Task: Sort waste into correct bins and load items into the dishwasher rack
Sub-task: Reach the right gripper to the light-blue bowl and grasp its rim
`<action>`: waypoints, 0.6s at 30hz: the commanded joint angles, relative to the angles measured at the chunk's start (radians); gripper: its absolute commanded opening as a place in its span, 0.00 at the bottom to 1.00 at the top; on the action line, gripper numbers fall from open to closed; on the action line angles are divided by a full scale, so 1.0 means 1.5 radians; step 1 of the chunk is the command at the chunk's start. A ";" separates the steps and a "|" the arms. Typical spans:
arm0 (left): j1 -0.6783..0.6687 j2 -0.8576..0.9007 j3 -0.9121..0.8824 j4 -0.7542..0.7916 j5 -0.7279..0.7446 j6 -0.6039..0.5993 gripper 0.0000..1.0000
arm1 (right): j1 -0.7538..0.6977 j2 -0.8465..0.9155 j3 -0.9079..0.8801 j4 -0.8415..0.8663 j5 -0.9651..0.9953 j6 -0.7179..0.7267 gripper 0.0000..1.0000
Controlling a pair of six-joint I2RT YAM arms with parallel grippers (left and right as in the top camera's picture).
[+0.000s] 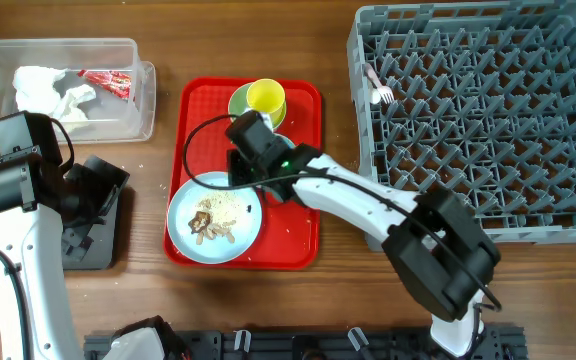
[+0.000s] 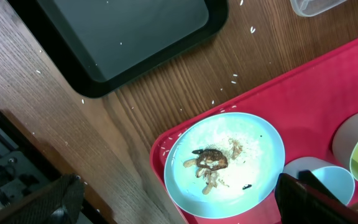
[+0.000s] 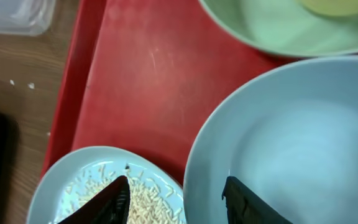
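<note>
A light blue plate [image 1: 213, 215] with beige-brown food scraps [image 1: 211, 222] and rice lies on the red serving tray [image 1: 298, 215]. My right gripper [image 3: 176, 183] is open astride the rim of the light blue bowl [image 3: 291, 137], one finger inside the bowl and one over the plate [image 3: 73, 180]. In the overhead view the right gripper [image 1: 251, 178] hides that bowl. The yellow cup [image 1: 266, 97] sits in the pale green bowl [image 1: 240, 100]. My left gripper [image 2: 176, 193] is open and empty, above the table beside the plate [image 2: 229, 162]. A white fork [image 1: 378, 88] lies in the dishwasher rack [image 1: 488, 120].
The clear tub [image 1: 63, 85] at the back left holds white napkins [image 1: 53, 90] and the red-and-white wrapper [image 1: 108, 82]. The black tray [image 2: 123, 37] lies on the table left of the red tray, under my left arm. Rice grains are scattered on the wood.
</note>
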 commanded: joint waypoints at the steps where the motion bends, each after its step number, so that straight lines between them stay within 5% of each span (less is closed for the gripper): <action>1: 0.003 -0.002 -0.003 0.000 -0.011 -0.011 1.00 | 0.026 0.020 -0.002 0.004 0.075 0.015 0.51; 8: 0.003 -0.002 -0.003 0.000 -0.011 -0.011 1.00 | 0.038 0.031 -0.002 -0.007 0.128 0.015 0.45; 14: 0.003 -0.002 -0.003 0.000 -0.011 -0.011 1.00 | 0.038 0.031 -0.002 -0.005 0.130 0.017 0.27; 18: 0.003 -0.002 -0.003 0.000 -0.011 -0.011 1.00 | 0.038 0.036 -0.002 -0.020 0.130 0.017 0.26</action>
